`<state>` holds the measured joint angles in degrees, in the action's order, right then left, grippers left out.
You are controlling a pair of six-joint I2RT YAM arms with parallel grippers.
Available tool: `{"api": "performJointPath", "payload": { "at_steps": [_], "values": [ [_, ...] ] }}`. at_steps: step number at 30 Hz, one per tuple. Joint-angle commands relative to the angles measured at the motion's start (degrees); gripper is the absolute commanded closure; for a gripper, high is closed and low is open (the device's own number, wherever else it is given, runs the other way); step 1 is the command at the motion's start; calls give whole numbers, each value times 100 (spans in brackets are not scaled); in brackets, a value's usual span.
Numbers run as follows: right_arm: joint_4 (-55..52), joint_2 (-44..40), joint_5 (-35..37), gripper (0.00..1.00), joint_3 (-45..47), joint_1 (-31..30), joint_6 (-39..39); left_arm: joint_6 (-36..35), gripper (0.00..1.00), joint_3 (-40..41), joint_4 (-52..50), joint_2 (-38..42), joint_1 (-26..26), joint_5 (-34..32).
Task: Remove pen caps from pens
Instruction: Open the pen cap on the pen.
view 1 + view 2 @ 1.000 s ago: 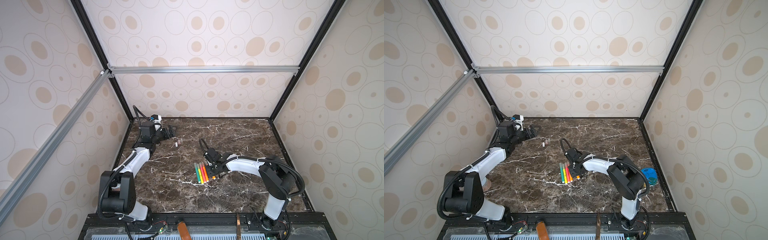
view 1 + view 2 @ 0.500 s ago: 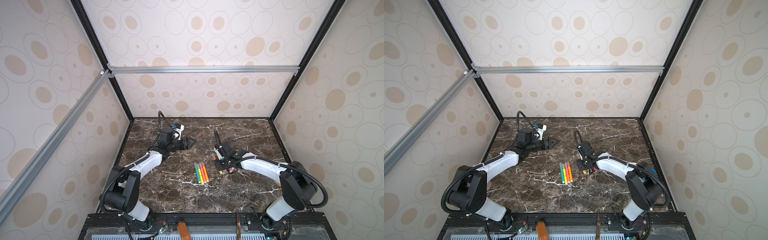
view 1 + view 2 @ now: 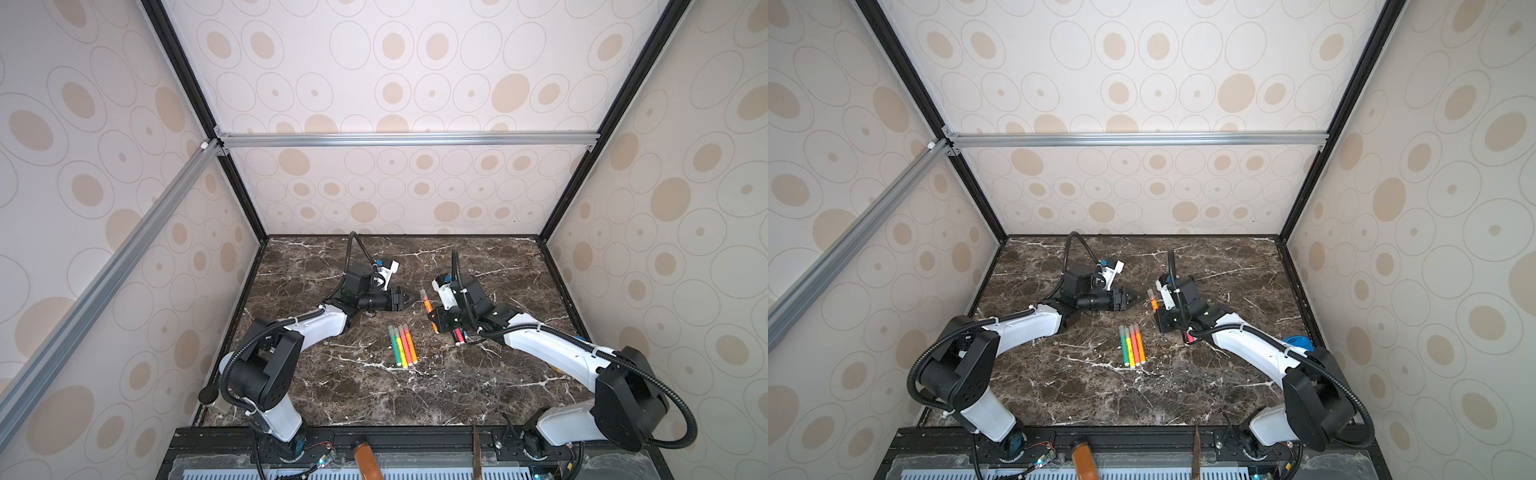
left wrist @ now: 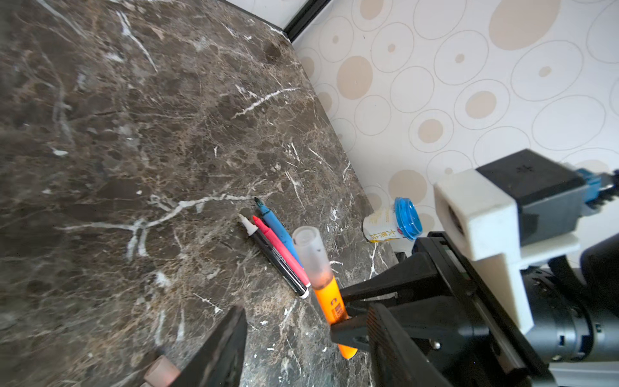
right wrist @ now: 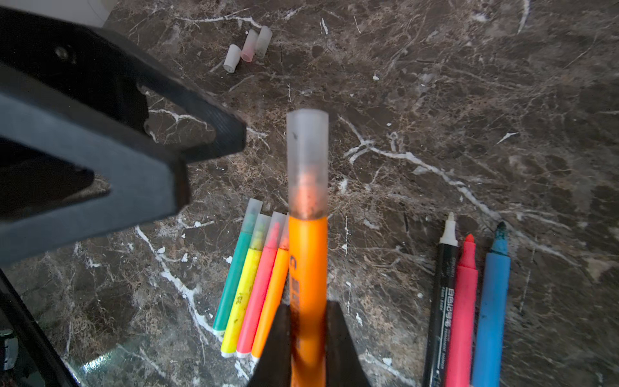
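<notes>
Right gripper (image 5: pixel 308 306) is clamping the lower body of an orange pen (image 5: pixel 308 261), jaws pressing on both sides of the barrel, and is holding it clear above the marble table (image 5: pixel 469 100). The frosted cap (image 5: pixel 307 160) is sitting fully on the tip end, which in both top views is pointing toward the back wall. Left gripper (image 3: pixel 407 297) is hovering just beside that cap, jaws standing apart with nothing between them (a visible gap is separating its tips from the cap; no contact). Four capped pens (image 5: pixel 258 284) are lying side by side on the table between the two arms: green, yellow, pink-red, orange, touching one another, caps all facing the same way. Three uncapped pens (image 5: pixel 464 301) are lying in a second close row near the right gripper: black with a white tip, red, blue. Three loose caps (image 5: pixel 248 45) are resting together on the table past the left gripper's fingers, well apart from both rows. A small white bottle (image 4: pixel 392 224) with a blue lid is lying on its side near the side wall.
</notes>
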<state>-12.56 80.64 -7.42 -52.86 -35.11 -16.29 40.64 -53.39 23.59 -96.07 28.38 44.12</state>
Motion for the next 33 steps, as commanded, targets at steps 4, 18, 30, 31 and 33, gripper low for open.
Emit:
{"api": "performJointPath", "payload": {
  "at_steps": [4, 18, 30, 31, 33],
  "values": [
    [333, -60, -181, 100, 90, 21, -80, 278, 46, -480, 433, -243, 173, 71],
    [495, -44, -137, 100, 178, 14, -103, 269, 76, -954, 365, -679, 352, 43],
    [586, 88, -171, 89, 189, 15, -157, 286, 100, -959, 387, -667, 370, 40],
    [613, 100, -172, 80, 202, 16, -164, 307, 100, -948, 413, -664, 369, 52],
    [674, 129, -172, 70, 212, 14, -191, 362, 100, -924, 489, -650, 377, 85]
  ]
}}
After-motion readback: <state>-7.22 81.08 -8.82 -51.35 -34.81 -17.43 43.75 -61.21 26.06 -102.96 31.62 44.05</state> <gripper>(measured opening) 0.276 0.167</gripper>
